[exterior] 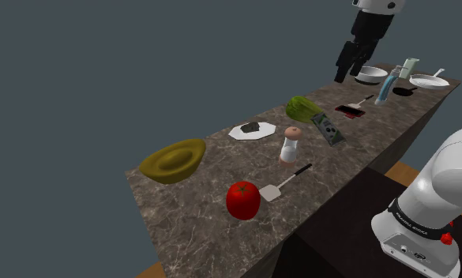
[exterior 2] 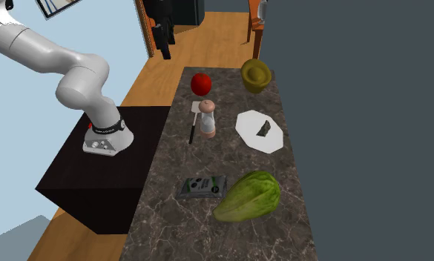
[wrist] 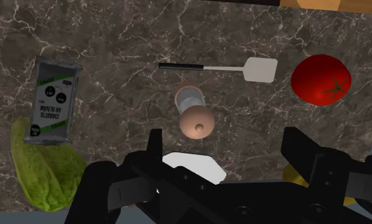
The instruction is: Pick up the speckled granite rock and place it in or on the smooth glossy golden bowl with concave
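- While the gripper (wrist: 226, 137) hangs high over the counter (wrist: 114, 38), its fingers stand wide apart with nothing between them.
- Right beneath it lies the white plate (wrist: 197, 165), and on that plate rests the dark rock (exterior: 251, 126), untouched.
- Just past the fingertips stands the shaker (wrist: 196, 118), upright, with the spatula (wrist: 241, 67) lying flat beyond it.
- Off to one side of the fingers sits the golden bowl (exterior: 174, 160), apart from the plate. The tomato (wrist: 321, 77) lies farther out.
- Step in hand, as I judge it: the approach, before any grasp.
- Next move calls for a straight descent onto the rock, fingers set across it and clear of the shaker, then closing.
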{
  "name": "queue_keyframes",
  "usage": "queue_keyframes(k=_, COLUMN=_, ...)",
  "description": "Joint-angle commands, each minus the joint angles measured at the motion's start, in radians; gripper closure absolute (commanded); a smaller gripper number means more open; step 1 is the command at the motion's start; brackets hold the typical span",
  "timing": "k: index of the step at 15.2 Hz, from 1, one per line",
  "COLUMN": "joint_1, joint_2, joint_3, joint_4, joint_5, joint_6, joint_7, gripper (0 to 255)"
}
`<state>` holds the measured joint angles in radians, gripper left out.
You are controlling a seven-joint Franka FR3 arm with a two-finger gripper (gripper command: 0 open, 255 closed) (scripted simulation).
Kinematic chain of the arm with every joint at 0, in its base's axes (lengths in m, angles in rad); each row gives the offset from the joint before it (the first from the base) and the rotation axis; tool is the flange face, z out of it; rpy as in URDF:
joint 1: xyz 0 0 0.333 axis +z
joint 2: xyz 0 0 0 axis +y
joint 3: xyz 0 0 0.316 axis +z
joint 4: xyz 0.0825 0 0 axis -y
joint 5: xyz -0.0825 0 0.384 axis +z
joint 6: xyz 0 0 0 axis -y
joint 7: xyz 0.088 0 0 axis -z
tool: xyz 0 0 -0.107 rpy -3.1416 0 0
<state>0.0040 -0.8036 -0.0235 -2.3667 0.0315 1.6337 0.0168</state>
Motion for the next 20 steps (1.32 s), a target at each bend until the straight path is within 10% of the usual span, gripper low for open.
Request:
queue_keyframes(k=1, joint_1=0.0, joint_2=0.0, joint_3=0.0, joint_4=0.0, joint_5=0.0, joint_6=0.0, joint_7=0.0, gripper=0)
queue_keyframes(k=20, joint_1=0.009, joint_2=0.551, joint_3=-0.06, joint_4=-0.065, joint_5=0.013, joint_6=0.715, joint_7=-0.11, gripper=0)
